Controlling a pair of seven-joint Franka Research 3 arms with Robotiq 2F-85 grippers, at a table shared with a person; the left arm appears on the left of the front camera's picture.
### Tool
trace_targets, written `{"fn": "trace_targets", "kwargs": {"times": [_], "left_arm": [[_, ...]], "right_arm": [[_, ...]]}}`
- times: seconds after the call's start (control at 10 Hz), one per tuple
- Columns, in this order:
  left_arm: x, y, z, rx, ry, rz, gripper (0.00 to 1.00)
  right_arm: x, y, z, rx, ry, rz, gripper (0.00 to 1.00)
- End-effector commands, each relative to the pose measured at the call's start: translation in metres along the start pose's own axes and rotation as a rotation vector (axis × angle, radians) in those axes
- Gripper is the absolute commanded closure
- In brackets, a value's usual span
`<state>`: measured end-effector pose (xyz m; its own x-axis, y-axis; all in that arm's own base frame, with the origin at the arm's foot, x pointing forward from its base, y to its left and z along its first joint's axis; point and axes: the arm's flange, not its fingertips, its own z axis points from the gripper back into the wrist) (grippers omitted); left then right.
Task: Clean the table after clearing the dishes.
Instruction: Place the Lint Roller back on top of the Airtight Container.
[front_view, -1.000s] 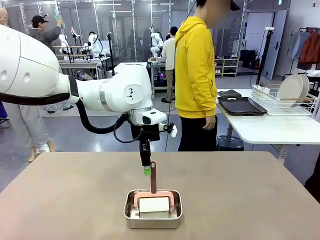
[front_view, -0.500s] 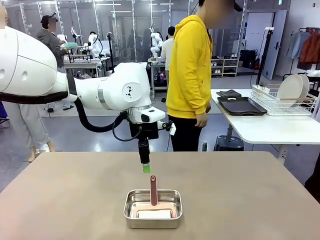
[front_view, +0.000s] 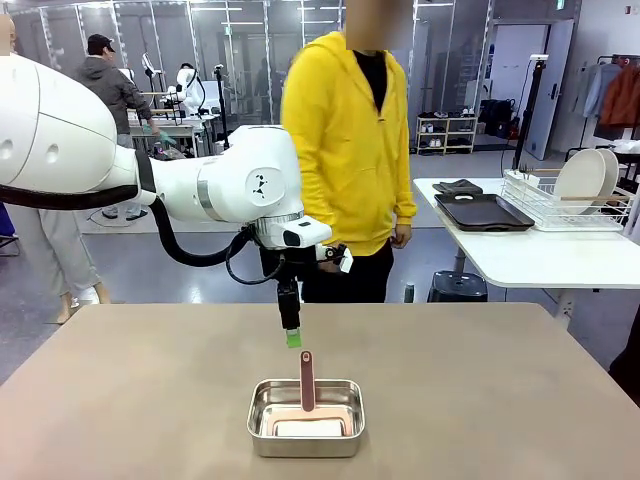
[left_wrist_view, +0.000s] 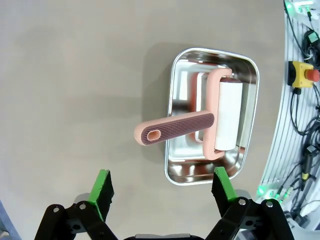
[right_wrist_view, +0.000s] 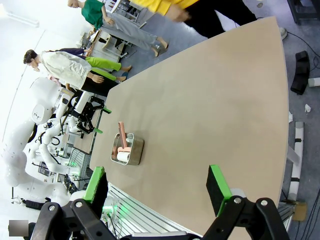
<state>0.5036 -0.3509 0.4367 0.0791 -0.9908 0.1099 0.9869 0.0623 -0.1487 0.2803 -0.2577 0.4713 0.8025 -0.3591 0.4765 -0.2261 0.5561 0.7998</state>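
Table (front_view: 150, 400) spreads bare around a steel pan (front_view: 306, 440) near its front edge. Inside rests a pink roller (front_view: 306, 385), handle upright. Left gripper (front_view: 292, 338) hangs spread and empty just above; an off-centre descent could knock the handle aside. Right gripper (right_wrist_view: 157, 187) gapes idle.

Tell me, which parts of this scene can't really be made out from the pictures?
- Pink-handled white lint roller: its underside is hidden by its own body in the left wrist view; in the front view the shiny steel pan's near wall hides most of it.
- Plain taupe-brown table: its near edge is cut off by the front view's bottom.
- White plates in the wire rack: too small to count.
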Motion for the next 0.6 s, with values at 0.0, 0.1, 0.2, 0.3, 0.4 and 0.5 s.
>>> {"fn": "trace_targets", "kwargs": {"times": [0.0, 0.1, 0.2, 0.3, 0.4, 0.5], "left_arm": [[0.0, -0.001, 0.002, 0.004, -0.001, -0.004, 0.0], [0.0, 0.0, 0.0, 0.0, 0.0, 0.0, 0.0], [-0.016, -0.001, 0.016, -0.022, -0.049, 0.004, 0.0], [-0.041, 0.001, 0.036, -0.038, -0.089, 0.068, 0.0], [-0.068, 0.001, 0.055, -0.061, -0.196, 0.151, 0.0], [-0.1, 0.0, 0.074, -0.113, -0.329, 0.272, 0.0]], "right_arm": [[-0.001, 0.001, 0.0, 0.008, -0.01, 0.014, 0.0], [-0.001, 0.001, 0.0, 0.008, -0.01, 0.014, 0.0], [-0.001, 0.001, 0.0, 0.008, -0.01, 0.014, 0.0], [-0.001, 0.001, 0.0, 0.008, -0.01, 0.014, 0.0], [-0.001, 0.001, 0.0, 0.008, -0.01, 0.014, 0.0], [-0.001, 0.001, 0.0, 0.008, -0.01, 0.014, 0.0]]}}
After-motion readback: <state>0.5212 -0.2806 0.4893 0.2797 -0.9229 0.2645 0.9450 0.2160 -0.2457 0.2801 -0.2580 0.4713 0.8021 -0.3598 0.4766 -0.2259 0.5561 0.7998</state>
